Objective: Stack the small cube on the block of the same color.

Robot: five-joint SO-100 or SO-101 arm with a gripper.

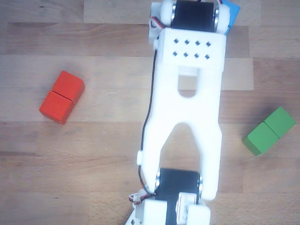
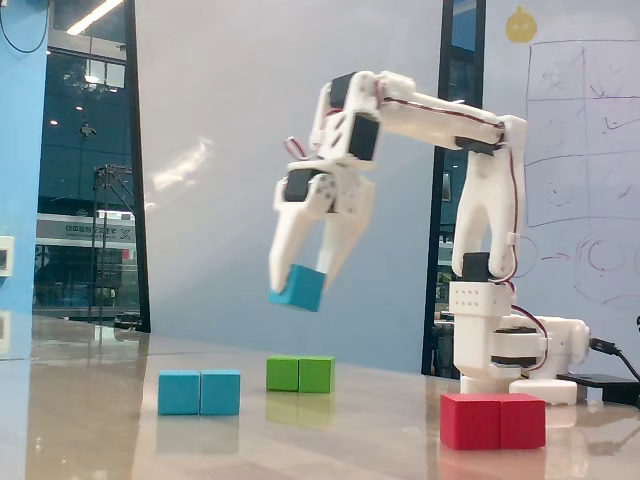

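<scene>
Gripper (image 2: pixel 303 275) was clamped on the small cube (image 2: pixel 298 288) in the fixed view, holding it tilted in the air with a white finger (image 2: pixel 284 250) on each side. Your cube hung well above the table (image 2: pixel 330 440), touching nothing else. It sat higher than, and to the right of, the block of the same color (image 2: pixel 199 392), which lay flat on the tabletop with its middle seam facing the camera. That blue block had nothing on top of it.

In the other view, looking down, your white arm (image 1: pixel 187 108) ran up the middle of the frame and covered the load; only a corner of the blue block (image 1: pixel 231 14) showed past its upper end at the top edge. I couldn't tell the grip from that view. The blue block was mostly hidden in that frame.

Green block (image 2: pixel 300 374) lay behind the blue one in the fixed view, near the centre, apart from it. Red block (image 2: pixel 493 420) lay front right, just ahead of the arm's base (image 2: pixel 500 355). From above, the red block (image 1: pixel 62 97) was left of the arm and the green block (image 1: pixel 269 131) right of it, both clear of it.
</scene>
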